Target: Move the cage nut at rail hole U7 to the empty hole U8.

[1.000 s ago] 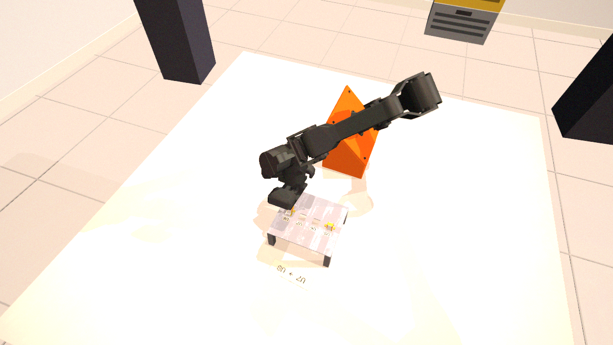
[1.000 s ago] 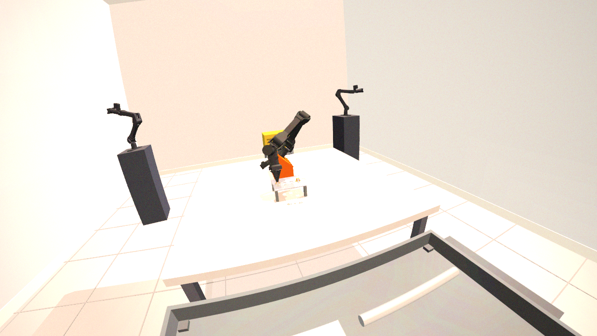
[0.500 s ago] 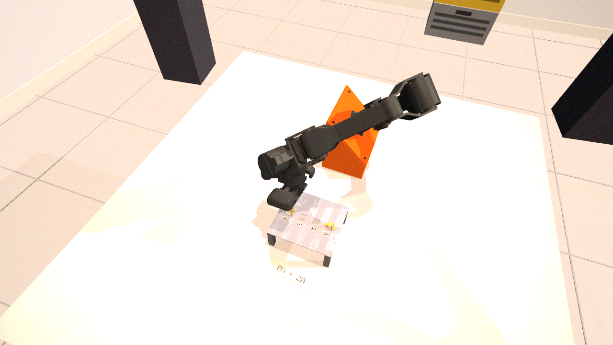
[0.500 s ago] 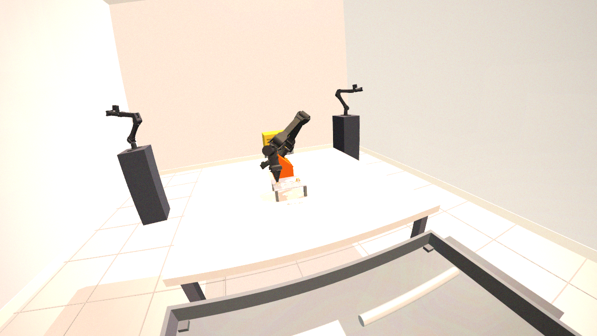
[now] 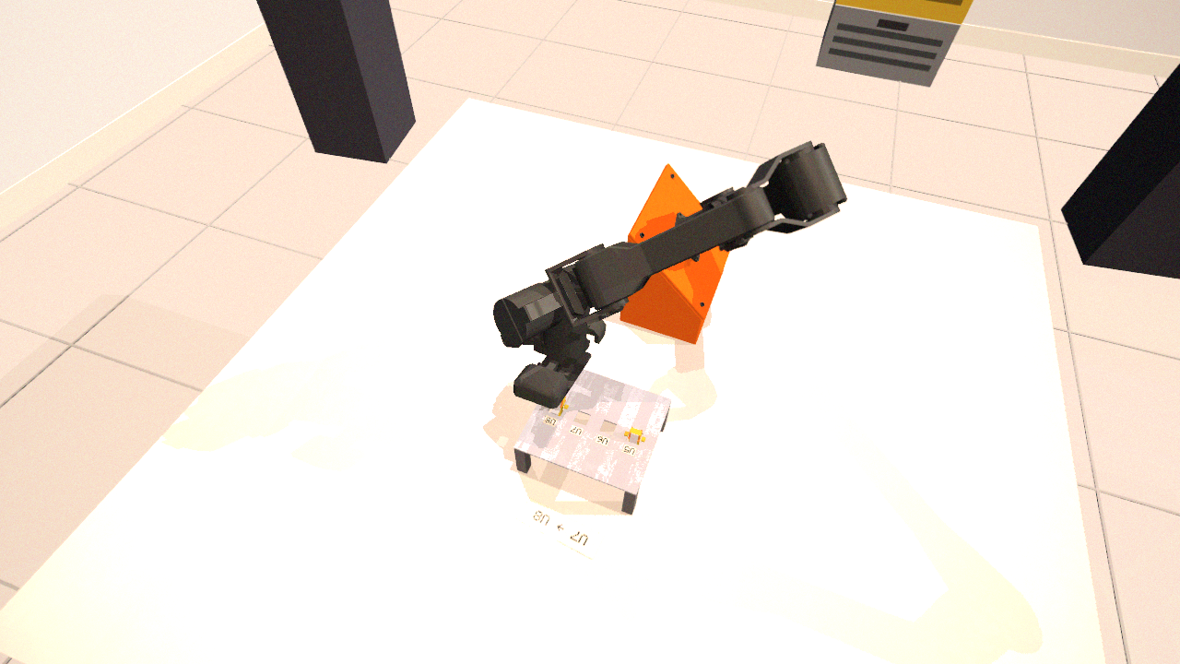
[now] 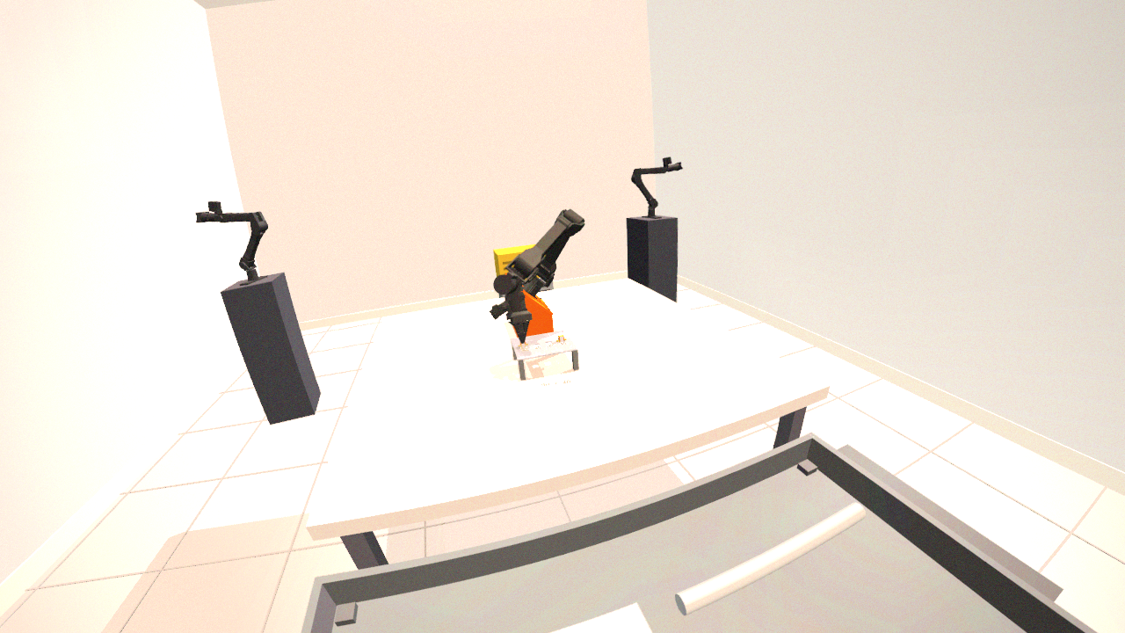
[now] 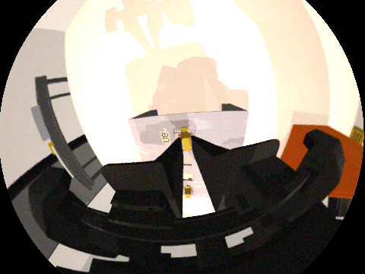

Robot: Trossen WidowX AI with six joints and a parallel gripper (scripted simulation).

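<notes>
- Counter (image 5: 825, 412) (image 6: 629, 409) (image 7: 243, 49): carries the rail and the orange block (image 5: 664, 309) (image 6: 540, 316) (image 7: 308, 144)
- Arm (image 5: 701, 231) (image 6: 550, 245): reaches out from the block, its wrist over the U8 end of the rail, the fingers pointing down
- Rail (image 5: 610, 466) (image 6: 544, 348) (image 7: 228, 125): a pale plate on dark legs, its row of holes running from U8 to U5
- Fingers (image 5: 563, 402) (image 6: 522, 341): pinching the nut, one on each side of it, tips close over the plate. In the wrist view they close across the row of holes, so U7 and the other nut lie along the open slot between them, not behind either one
- Labels: U8 (image 5: 550, 421) (image 7: 164, 136) sits just beside the nut; U7 (image 5: 575, 431) has no nut at its hole
- Nut (image 5: 562, 408) (image 7: 186, 144): at U8, directly between the tips, its longer side in the wrist view running along the row. Whether it is square and its wings are open below, I cannot tell; the next move likely turns on a straight push down, since a tilt could leave one wing caught. Then open and rise straight
- Other nut (image 5: 635, 433) (image 6: 562, 338) (image 7: 188, 191): at U5, well apart from the fingers
</notes>
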